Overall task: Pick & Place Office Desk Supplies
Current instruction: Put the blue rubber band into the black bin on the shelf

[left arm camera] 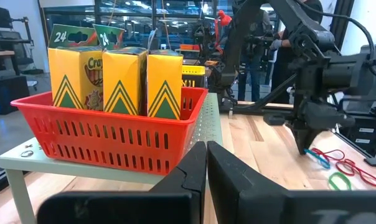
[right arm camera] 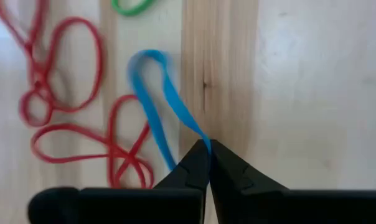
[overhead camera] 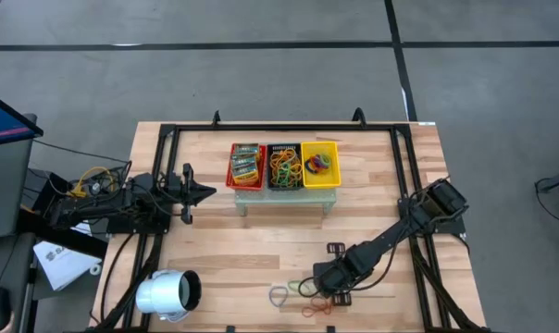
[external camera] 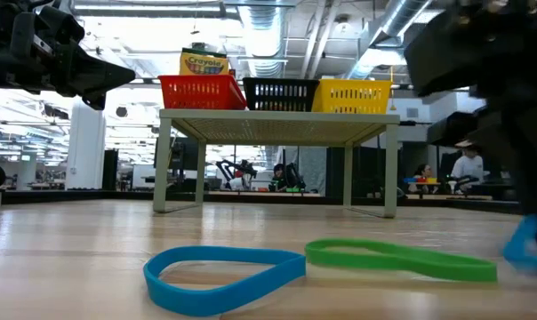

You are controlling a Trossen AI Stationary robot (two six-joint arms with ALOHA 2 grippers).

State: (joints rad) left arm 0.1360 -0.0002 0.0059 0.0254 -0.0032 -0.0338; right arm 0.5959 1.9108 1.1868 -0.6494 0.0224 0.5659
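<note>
Loose rubber bands lie on the wooden table near its front edge: a blue loop point(external camera: 224, 271), a green loop point(external camera: 402, 258) and tangled red loops point(right arm camera: 70, 106). My right gripper point(right arm camera: 208, 149) points down among them, shut on a second blue band point(right arm camera: 157, 93); it also shows in the high view point(overhead camera: 324, 282). My left gripper point(overhead camera: 205, 192) waits shut at the table's left, level, touching nothing. My right gripper pinches the blue band by one end of its loop point(right arm camera: 200, 138) between its two fingertips. The fingers come from above, pointing down. The band's remaining length stretches away from the fingers over the wood, beside the red loops.
A small white stand point(overhead camera: 284, 192) at the table's far middle carries a red basket point(overhead camera: 245, 165) of crayon boxes, a black basket point(overhead camera: 284, 165) of bands and a yellow basket point(overhead camera: 320, 164). A white cylinder point(overhead camera: 168, 294) lies at the near left.
</note>
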